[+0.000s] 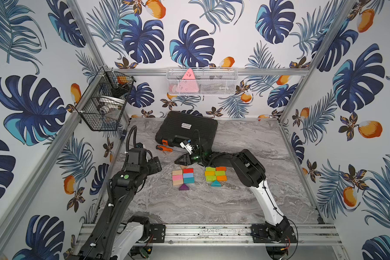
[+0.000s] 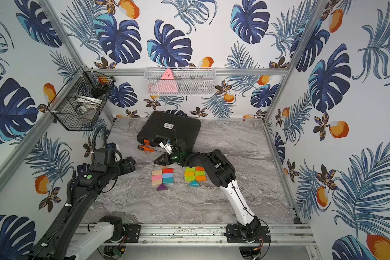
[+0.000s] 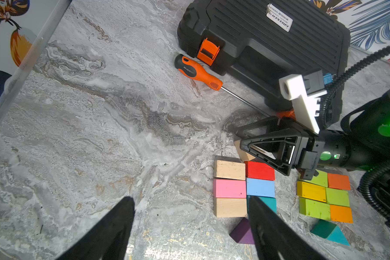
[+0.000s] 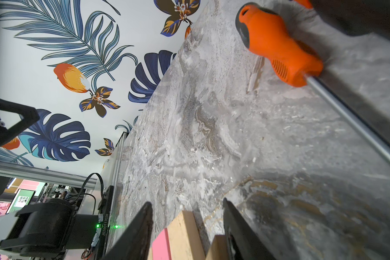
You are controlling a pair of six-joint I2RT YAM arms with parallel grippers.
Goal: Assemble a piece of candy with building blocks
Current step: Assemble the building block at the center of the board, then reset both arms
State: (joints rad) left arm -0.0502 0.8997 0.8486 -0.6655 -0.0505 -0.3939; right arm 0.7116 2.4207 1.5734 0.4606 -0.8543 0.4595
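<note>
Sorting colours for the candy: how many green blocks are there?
3, all together beside the right arm: far green block, middle green block, near green block. The arm could hide others.

Both top views look down from high at front over whole table, wrist cams low & close, all sharing the building blocks.

The left arm rises from its base, bent at the elbow. The left tool tilts downward, jaws spread wide. The right arm folds sharply and reaches toward the left arm. The right tool lies low and near level, jaws partly apart.
</note>
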